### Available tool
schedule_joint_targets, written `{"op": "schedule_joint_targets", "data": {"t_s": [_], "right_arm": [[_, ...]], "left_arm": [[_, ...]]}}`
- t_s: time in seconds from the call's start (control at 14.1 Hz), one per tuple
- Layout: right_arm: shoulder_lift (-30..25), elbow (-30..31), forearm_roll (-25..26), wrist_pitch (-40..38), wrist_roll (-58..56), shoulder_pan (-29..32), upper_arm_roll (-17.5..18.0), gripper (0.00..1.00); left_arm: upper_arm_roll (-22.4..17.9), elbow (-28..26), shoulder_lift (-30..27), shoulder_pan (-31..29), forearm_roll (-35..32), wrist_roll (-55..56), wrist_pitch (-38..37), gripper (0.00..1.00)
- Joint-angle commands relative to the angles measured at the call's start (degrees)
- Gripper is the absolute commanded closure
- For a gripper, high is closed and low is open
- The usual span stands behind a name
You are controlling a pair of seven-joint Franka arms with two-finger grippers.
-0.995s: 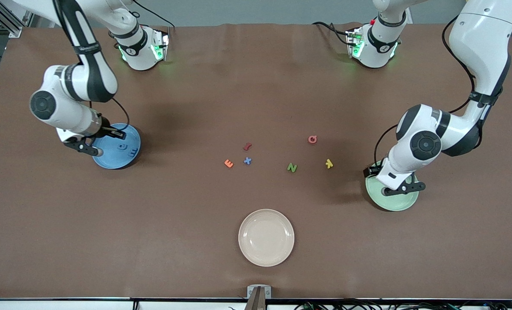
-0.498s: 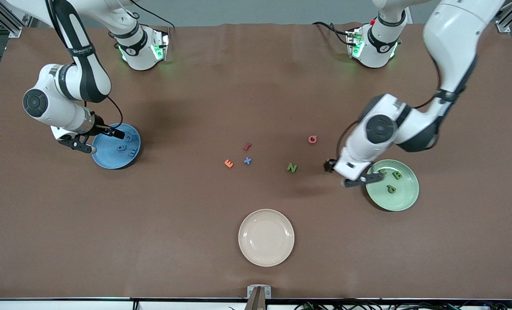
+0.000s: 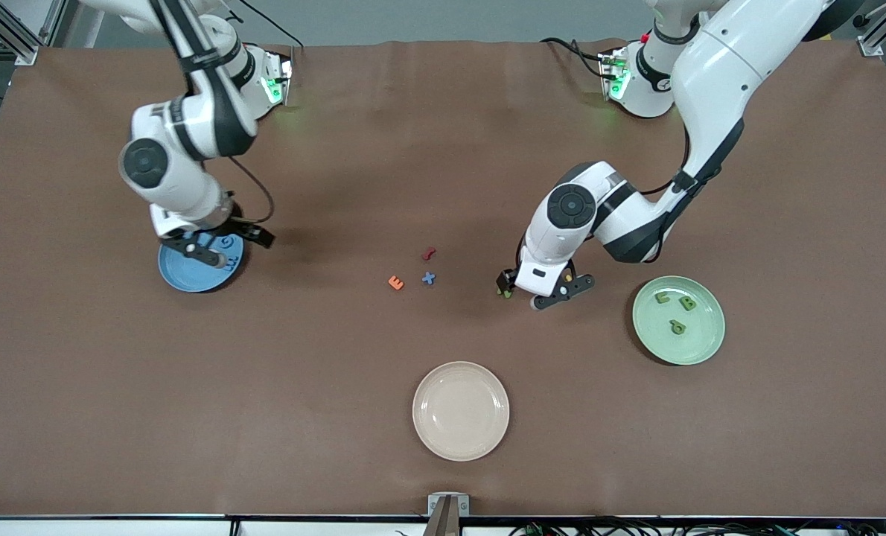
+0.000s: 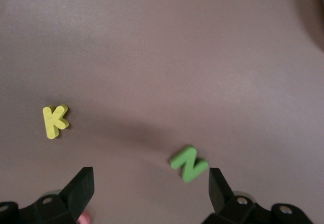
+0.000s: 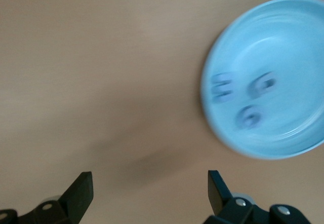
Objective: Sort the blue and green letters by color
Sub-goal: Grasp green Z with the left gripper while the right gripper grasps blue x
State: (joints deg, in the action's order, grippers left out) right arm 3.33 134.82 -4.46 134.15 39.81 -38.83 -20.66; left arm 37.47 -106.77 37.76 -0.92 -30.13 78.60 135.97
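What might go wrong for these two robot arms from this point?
The open left gripper hangs over the small green letter N, which sits off-centre near one finger; closing might nudge it away. The yellow letter K lies close by and could be knocked. The open right gripper hangs beside the round blue plate; a low move might bump its rim.

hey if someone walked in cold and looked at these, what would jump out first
Probably the left tool, open over the green N mid-table, with the yellow K beside it. Next, the green plate at the left arm's end holding three green letters, and the right tool, open beside the blue plate.
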Motion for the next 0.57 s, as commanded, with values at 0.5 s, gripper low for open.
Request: {"op": "schedule_joint_targets", "data": {"t_s": [0.5], "right_arm": [[23.89,-26.07,-6.79,-0.38,9.23,-18.02,-0.6,0.0]], "left_arm": [[-9.96,7.81,6.36,15.51,-3.27,26.6,0.44,0.0]]}}
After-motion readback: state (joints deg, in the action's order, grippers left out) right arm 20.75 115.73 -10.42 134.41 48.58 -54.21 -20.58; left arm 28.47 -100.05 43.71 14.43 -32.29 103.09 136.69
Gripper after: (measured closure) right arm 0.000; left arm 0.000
